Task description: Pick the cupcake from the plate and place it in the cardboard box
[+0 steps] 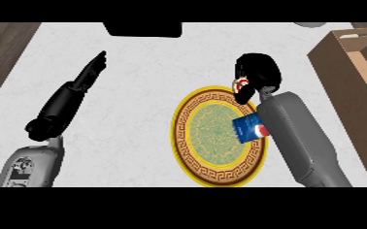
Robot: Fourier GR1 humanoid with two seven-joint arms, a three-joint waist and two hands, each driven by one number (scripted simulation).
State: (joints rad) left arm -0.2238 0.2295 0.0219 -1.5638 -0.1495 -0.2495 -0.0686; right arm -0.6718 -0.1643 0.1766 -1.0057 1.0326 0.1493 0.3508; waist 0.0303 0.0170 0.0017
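Mostly hidden, the cupcake [241, 83] shows only as a small red and white patch under the right hand [257, 70]. The black fingers are curled down round it, so the hand is closed on the cupcake. It sits at the upper right edge of the plate [179, 126], right at the rim; whether it rests there or is lifted clear I cannot tell.

The plate is round, with a yellow rim, a brown patterned band and a green middle. On its right side lies a blue container [247, 127] with a red and white mark, partly covered by the grey right forearm [301, 136], which crosses the plate's right edge.

Further right, apart from the plate, the brown cardboard box [344, 60] is cut off by the view's right edge.

All of this stands on a white, faintly marbled counter [143, 102]. A strip of brown wood [13, 43] shows past the counter's upper left corner. At the far edge sit a dark block [143, 29] and, toward the right corner, a grey rounded thing [313, 24], both cut off.

On the left, well apart from the plate, the left hand [86, 77] rests with straight fingers pointing away, holding nothing.

Counted: one cupcake, one plate, one blue container, one cardboard box, one dark block, one grey rounded thing, two hands.
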